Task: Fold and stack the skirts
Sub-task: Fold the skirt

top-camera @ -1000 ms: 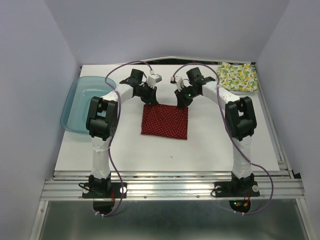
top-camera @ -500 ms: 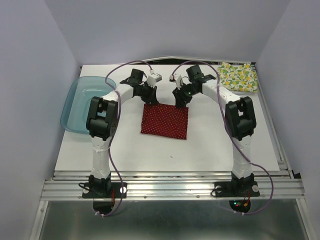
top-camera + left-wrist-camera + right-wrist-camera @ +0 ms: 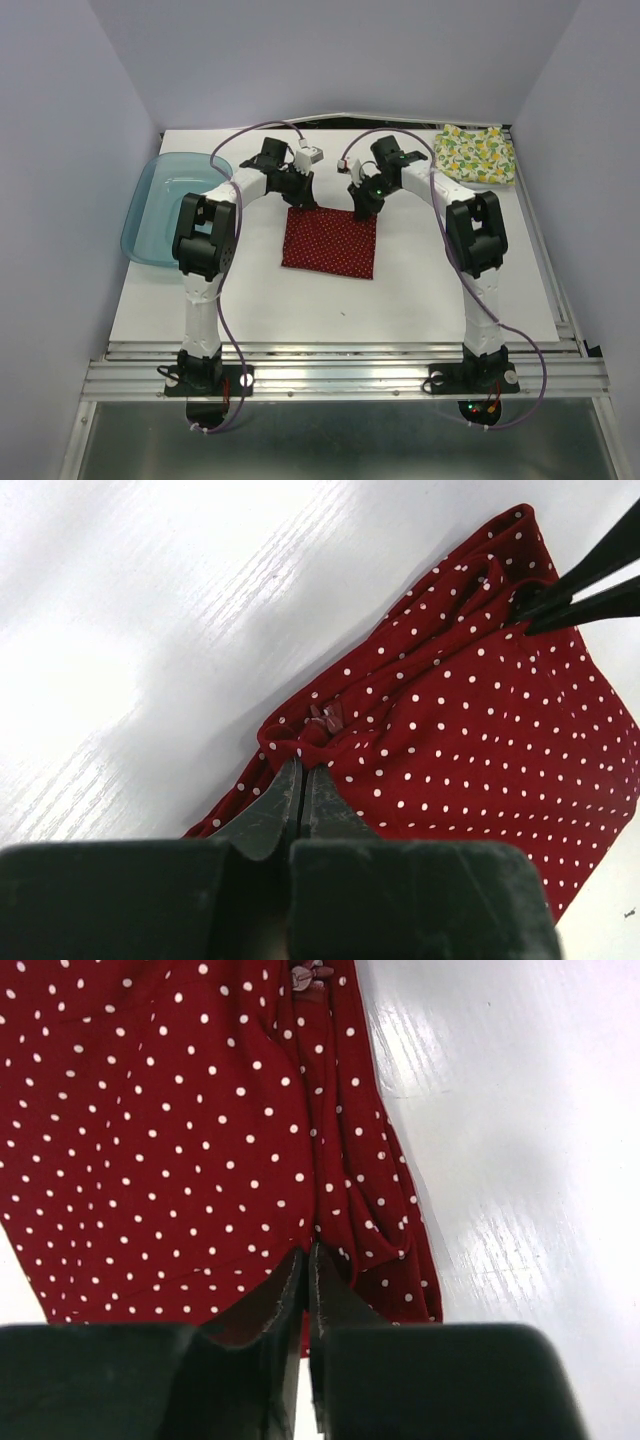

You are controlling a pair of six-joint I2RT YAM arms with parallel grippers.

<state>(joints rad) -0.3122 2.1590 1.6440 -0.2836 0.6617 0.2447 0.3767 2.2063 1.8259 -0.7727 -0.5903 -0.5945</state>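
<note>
**Item 1. Blue tray** [image 3: 165, 205]: translucent plastic, at the desk's [image 3: 300, 300] 9 to 10 o'clock edge. It overhung the white top to the left and lay well apart from both garments.

**Item 2. Left end effector** [image 3: 299, 195]: reached in from 7 o'clock, its arm bent over the desk's middle. It sat at the 11 o'clock corner of the dark red skirt [image 3: 330, 245]. In the left wrist view the left end effector [image 3: 301, 775] had its jaws pressed together with no gap. The edge of the dark red skirt [image 3: 480, 730] was gathered into a pucker right at the tips, so that corner was pinched.

**Item 3. Dark red skirt**: white polka dots, folded to a rough square. It lay flat at the desk's centre, a little toward 12 o'clock. Wrinkles ran along its 12 o'clock edge between the two pinched corners.

**Item 4. Right end effector** [image 3: 362, 205]: reached in from 5 o'clock to the skirt's 1 o'clock corner. In the right wrist view the right end effector [image 3: 307, 1255] showed only a hairline slit between its jaws. Its tips were buried in a fold of the dark red skirt [image 3: 150, 1110]. It appeared to be nipping the cloth, though the contact itself was hidden. The left wrist view showed the same right end effector [image 3: 525, 605] as two dark prongs converging on bunched fabric.

**Item 5. Cream skirt** [image 3: 477, 153]: yellow-and-green fruit print, folded, at the desk's 1 to 2 o'clock corner. It lay just beside the right arm's forearm and apart from the red one.
</note>
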